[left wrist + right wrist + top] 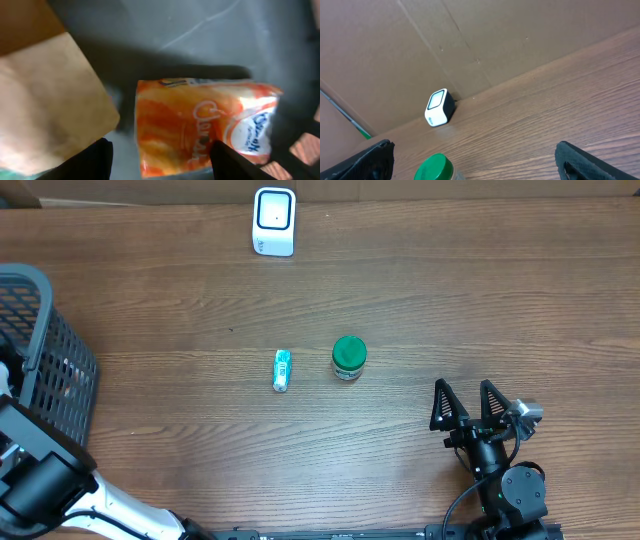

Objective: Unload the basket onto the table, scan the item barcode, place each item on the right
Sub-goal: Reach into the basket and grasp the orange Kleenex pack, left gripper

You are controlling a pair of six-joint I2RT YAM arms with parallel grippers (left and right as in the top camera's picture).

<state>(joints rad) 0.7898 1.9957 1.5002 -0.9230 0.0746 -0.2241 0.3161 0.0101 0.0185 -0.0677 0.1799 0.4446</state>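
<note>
basket floor (150, 30), wrist-only: orange packet (200, 125) between left gripper's (161, 146) parted jaws; right gripper (463, 387) gapes.

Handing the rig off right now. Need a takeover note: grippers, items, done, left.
Left gripper: open, down in the basket, jaws apart over the orange packet, not gripping it.
Right gripper: open, empty, parked front right.
Scanner at the far edge; green-lidded jar and small tube lie mid-scene.
Done: reach into basket. No item is at the scanner.
Left: grip the packet, lift it out, show its barcode to the scanner.
</note>
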